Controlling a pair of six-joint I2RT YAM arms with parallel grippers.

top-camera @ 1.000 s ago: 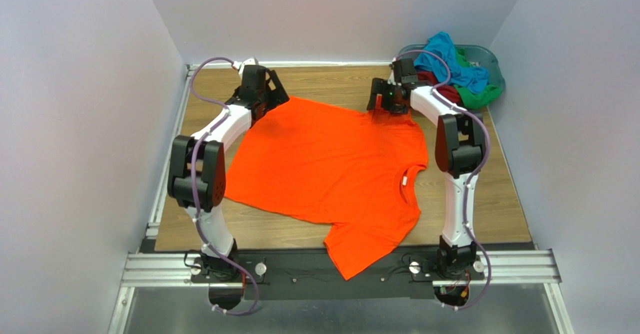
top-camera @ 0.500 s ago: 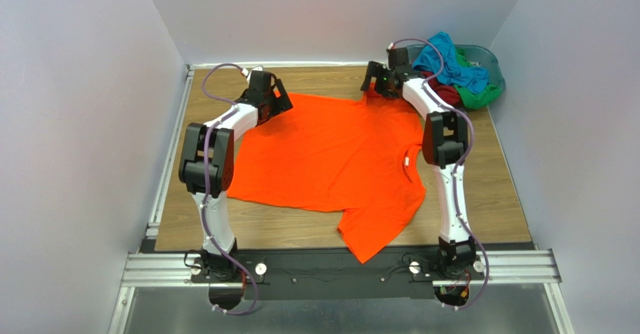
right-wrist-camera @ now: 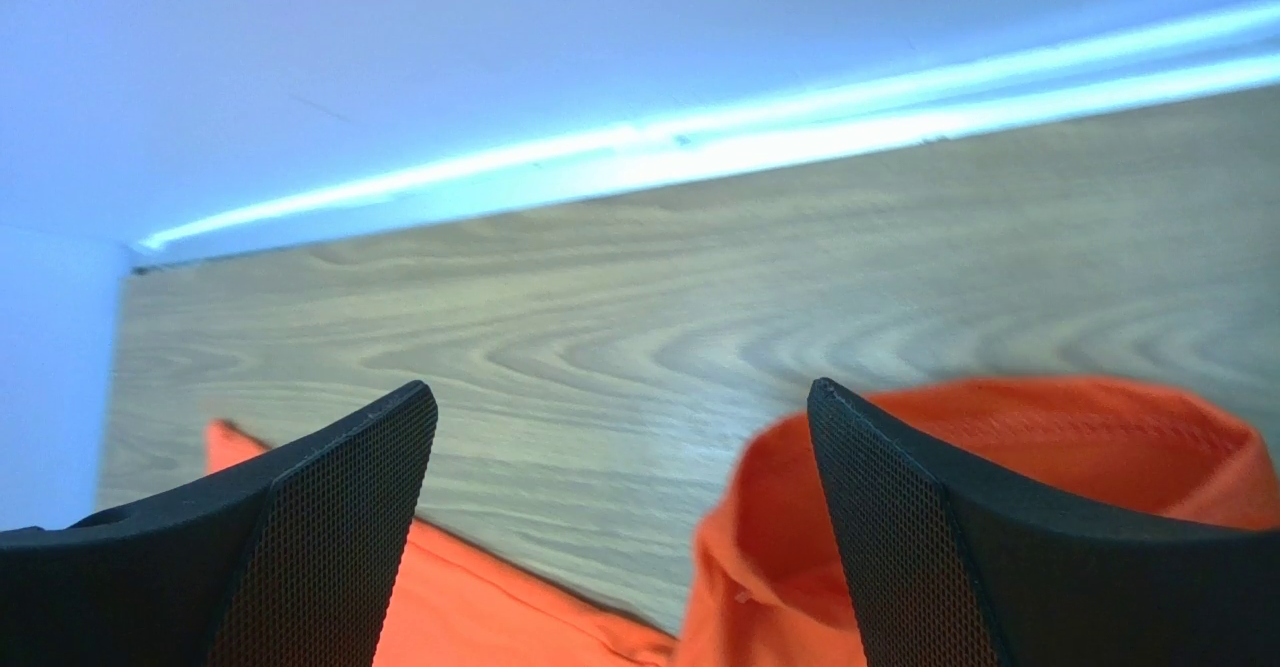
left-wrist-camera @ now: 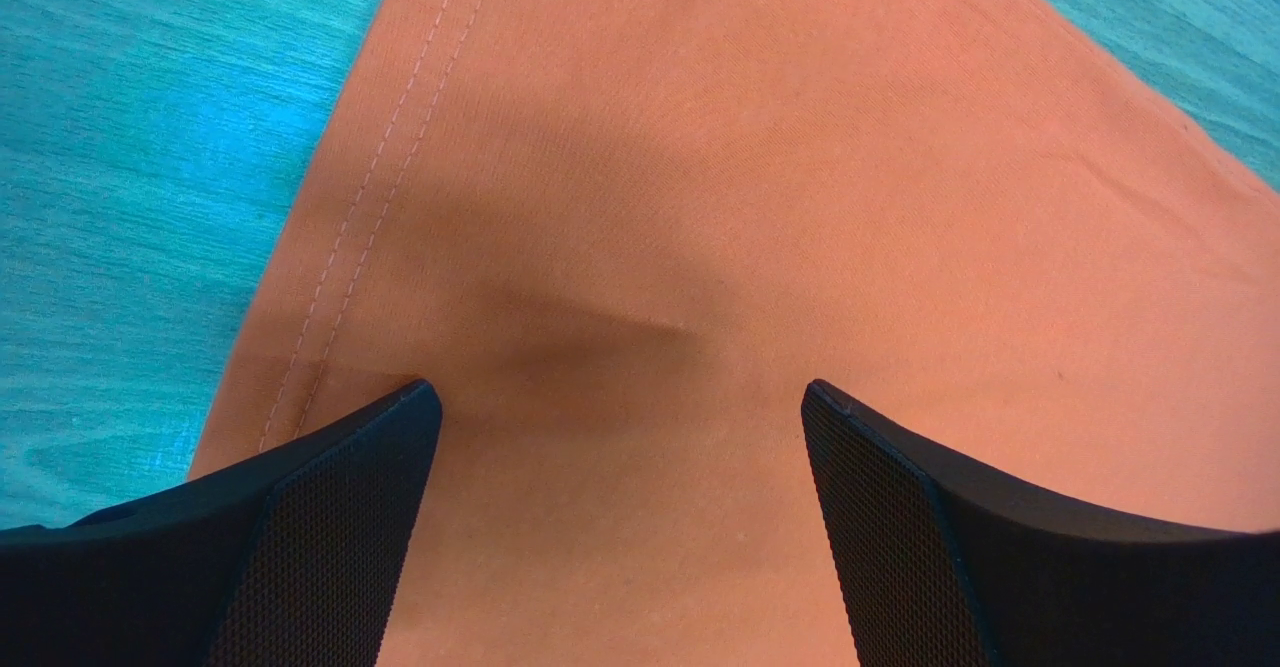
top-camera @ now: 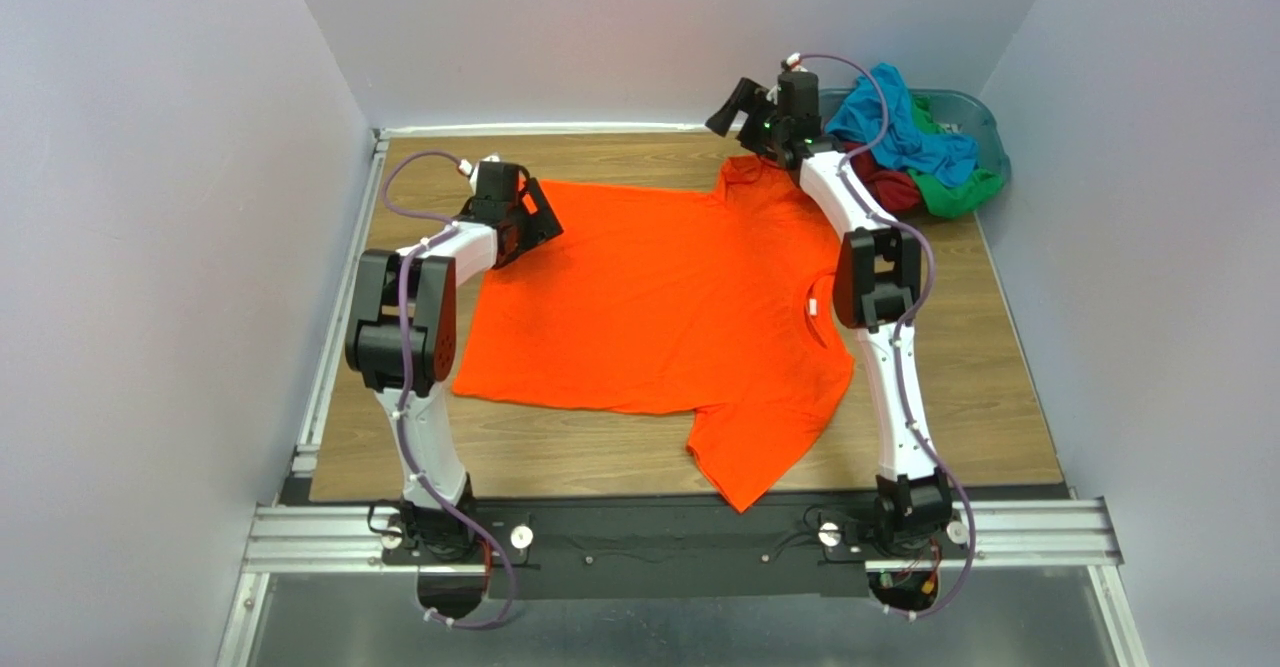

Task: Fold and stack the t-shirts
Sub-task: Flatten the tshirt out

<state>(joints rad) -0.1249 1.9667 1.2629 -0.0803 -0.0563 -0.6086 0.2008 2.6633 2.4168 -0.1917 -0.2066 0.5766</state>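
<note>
Top external view: the orange t-shirt [top-camera: 661, 307] lies flat on the table [top-camera: 984, 397]. The left gripper [left-wrist-camera: 616, 397] and right gripper [right-wrist-camera: 619, 397] are both spread wide.

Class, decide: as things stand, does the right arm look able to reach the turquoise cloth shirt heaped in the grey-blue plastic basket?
Probably yes. The open right claw hovers beside the grey-blue plastic basket, where the turquoise cloth shirt lies uncovered on top.

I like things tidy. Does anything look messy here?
Yes. The orange t-shirt lies crooked, one sleeve poking past the near edge of the table, and the other shirts spill over the rim of the basket.
</note>
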